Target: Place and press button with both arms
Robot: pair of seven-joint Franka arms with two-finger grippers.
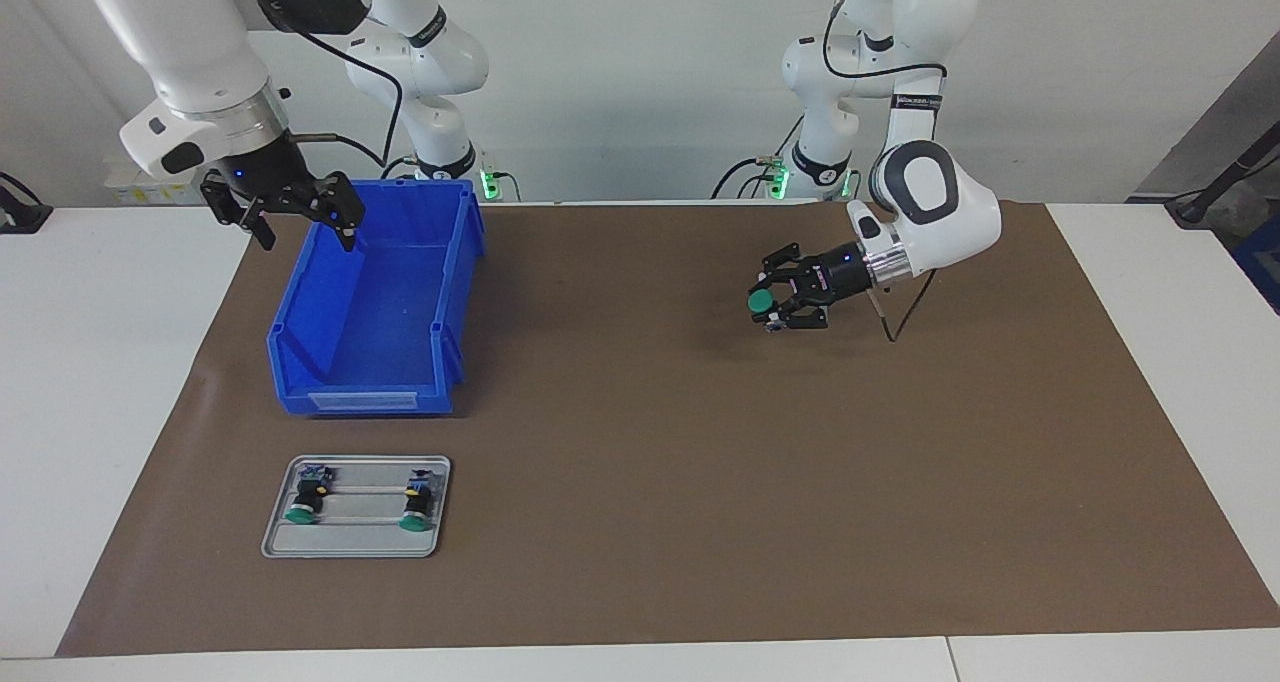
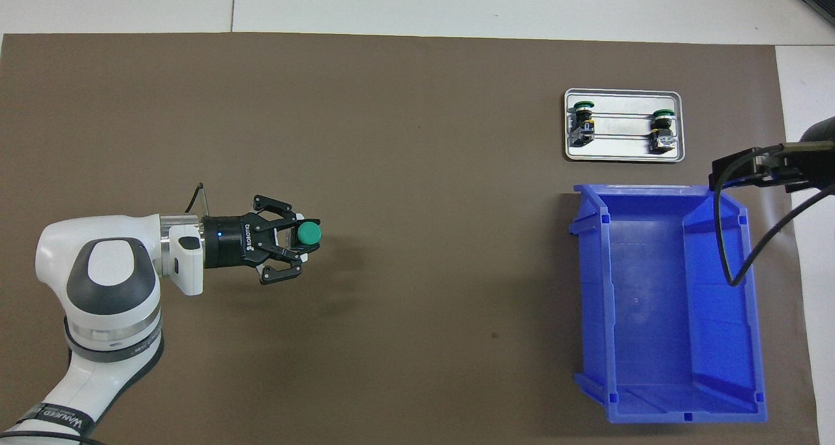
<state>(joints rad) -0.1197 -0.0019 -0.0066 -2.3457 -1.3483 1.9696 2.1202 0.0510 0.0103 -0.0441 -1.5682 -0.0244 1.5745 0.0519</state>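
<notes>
A green-capped button [image 1: 761, 303] [image 2: 307, 233] is clamped in my left gripper [image 1: 772, 302] [image 2: 299, 243], which lies nearly level, low over the brown mat toward the left arm's end of the table. The cap points up. My right gripper [image 1: 303, 230] hangs open with nothing between its fingers, over the corner of the blue bin [image 1: 300, 292] that is farthest from the robots. In the overhead view only part of the right hand shows, at the frame's edge.
The blue bin [image 2: 730, 301] stands empty toward the right arm's end. Farther from the robots than it lies a grey tray [image 1: 350, 552] [image 2: 623, 158] with two more green buttons [image 1: 305, 497] [image 1: 418, 502] lying on their sides. The brown mat [image 1: 650, 462] covers the table's middle.
</notes>
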